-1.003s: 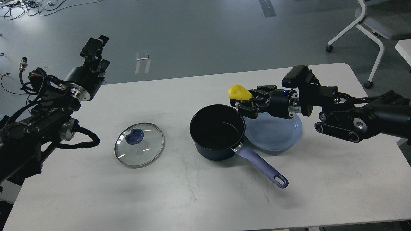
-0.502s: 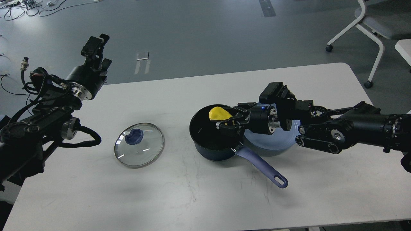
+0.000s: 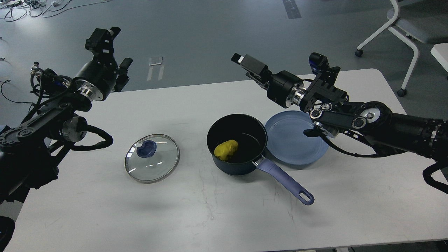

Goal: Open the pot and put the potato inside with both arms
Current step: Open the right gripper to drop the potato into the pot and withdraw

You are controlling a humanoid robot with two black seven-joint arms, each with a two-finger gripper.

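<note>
From the head view, the potato (image 3: 226,149) lies inside the pot (image 3: 237,143), low on its black floor toward the near-left wall. The pot stands lidless on the white table (image 3: 217,217), its lavender handle (image 3: 285,181) pointing toward the near right. The glass lid (image 3: 152,162) rests flat on the table to the pot's left, well apart, blue knob up. A blue plate (image 3: 297,147) sits just beside the pot's right — bare. The right gripper (image 3: 245,64) is raised above the table's far edge, holding nothing; whether its fingers are apart I cannot tell. The left gripper (image 3: 105,43) is up at the far left — its fingers wide apart.
</note>
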